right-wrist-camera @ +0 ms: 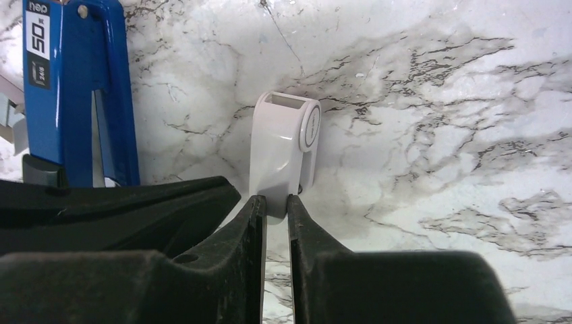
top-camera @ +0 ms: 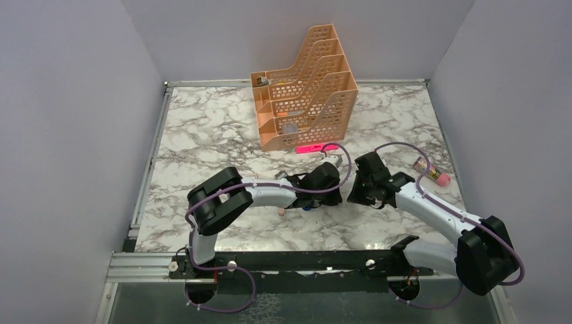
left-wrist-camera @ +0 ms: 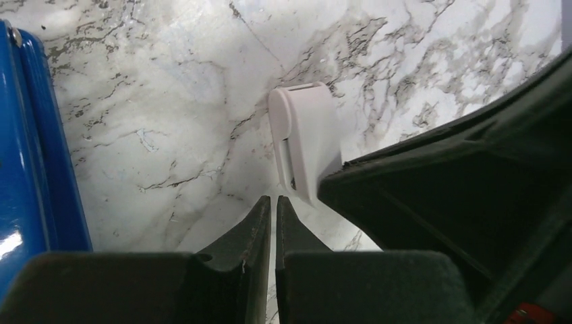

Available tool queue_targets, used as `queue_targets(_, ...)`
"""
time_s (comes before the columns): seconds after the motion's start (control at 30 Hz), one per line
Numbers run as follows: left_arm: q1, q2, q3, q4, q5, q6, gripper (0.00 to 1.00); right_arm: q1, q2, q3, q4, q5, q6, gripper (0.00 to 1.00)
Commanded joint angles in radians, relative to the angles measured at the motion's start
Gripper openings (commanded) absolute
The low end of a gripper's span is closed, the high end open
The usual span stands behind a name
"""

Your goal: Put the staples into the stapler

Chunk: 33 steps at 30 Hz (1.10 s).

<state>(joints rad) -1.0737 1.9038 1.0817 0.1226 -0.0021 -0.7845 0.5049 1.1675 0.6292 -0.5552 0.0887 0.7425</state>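
The blue stapler (right-wrist-camera: 74, 88) lies on the marble, at the left of the right wrist view; its blue side also shows in the left wrist view (left-wrist-camera: 27, 148). My right gripper (right-wrist-camera: 276, 199) is shut on the near end of a small white capsule-like piece (right-wrist-camera: 283, 148) that rests on the table. My left gripper (left-wrist-camera: 273, 200) is shut and empty, its tips just short of that same white piece (left-wrist-camera: 307, 142). In the top view both grippers, left (top-camera: 330, 177) and right (top-camera: 357, 192), meet at mid-table. A clear tube with a pink lid lies at the right.
An orange file rack (top-camera: 303, 91) stands at the back centre. A flat bright-pink bar (top-camera: 317, 147) lies just in front of it. Grey walls close in the marble table (top-camera: 202, 135) on three sides.
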Motion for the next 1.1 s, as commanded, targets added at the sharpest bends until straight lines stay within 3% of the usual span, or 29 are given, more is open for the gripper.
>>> queue_targets(0.0,-0.002,-0.061,-0.007,-0.011,-0.027,0.033,0.08,0.004,0.052,-0.064,-0.013,0.021,0.04,0.19)
queue_targets(0.13,-0.002,-0.097,-0.005,-0.027,-0.043,0.051,0.08,0.005,0.016,-0.023,-0.044,0.067,0.049,0.2)
queue_targets(0.3,-0.002,-0.177,-0.003,-0.093,-0.115,0.092,0.1,0.005,-0.07,0.075,-0.112,0.13,0.044,0.3)
queue_targets(0.53,-0.001,-0.369,-0.04,-0.215,-0.278,0.152,0.2,0.006,-0.208,0.196,-0.159,0.194,-0.007,0.43)
queue_targets(0.73,-0.001,-0.611,-0.109,-0.342,-0.445,0.175,0.44,0.004,-0.332,0.279,-0.153,0.26,-0.126,0.68)
queue_targets(0.83,-0.001,-0.754,-0.136,-0.433,-0.543,0.183,0.66,0.006,-0.406,0.316,-0.121,0.274,-0.206,0.81)
queue_targets(0.9,-0.001,-0.849,-0.137,-0.501,-0.614,0.189,0.77,0.005,-0.458,0.334,-0.087,0.273,-0.254,0.97)
queue_targets(1.07,-0.002,-1.102,-0.117,-0.639,-0.76,0.237,0.94,0.005,-0.543,0.4,-0.04,0.308,-0.334,1.0)
